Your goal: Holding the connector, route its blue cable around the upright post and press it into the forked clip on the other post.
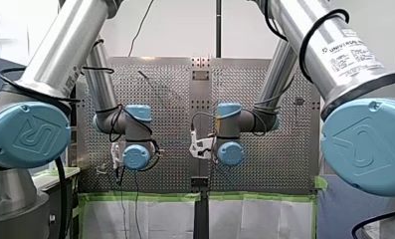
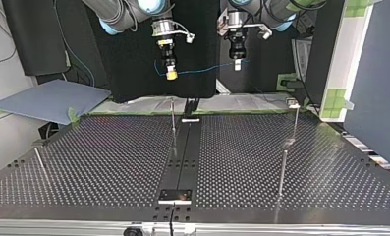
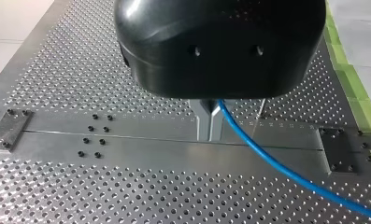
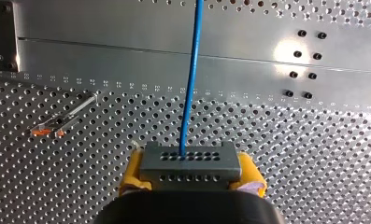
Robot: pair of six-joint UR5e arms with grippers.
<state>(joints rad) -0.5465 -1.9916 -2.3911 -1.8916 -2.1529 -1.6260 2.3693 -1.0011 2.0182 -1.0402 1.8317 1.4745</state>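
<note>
— Whereabouts of the connector (image 4: 190, 163)?

— Clamped in the right jaws, between yellow pads (image 4: 131, 173); held high above the desk (image 2: 109, 162), just at the top view's left of middle.

— And the blue cable (image 4: 191, 79)?

— Straight out ahead of the right jaws, long axis along their reach; then sideways across the top view to the left jaws; pinched there, metal fingers (image 3: 210, 122) narrow and closed on it as far as can be told; loose tail running off beyond.

— Upright post (image 2: 173, 123)?

— Down on the desk, below the span; in the top view almost in line under the right jaws, so probably nearer that arm; depth hard to judge.

— Forked clip?

— Not clearly made out; perhaps on the orange-tipped post (image 4: 57, 125) beside the right jaws in the right wrist view; fork too small to confirm; another thin post (image 2: 295, 123) at the top view's right, top unreadable; jaws hard to pick out in the front view.
</note>
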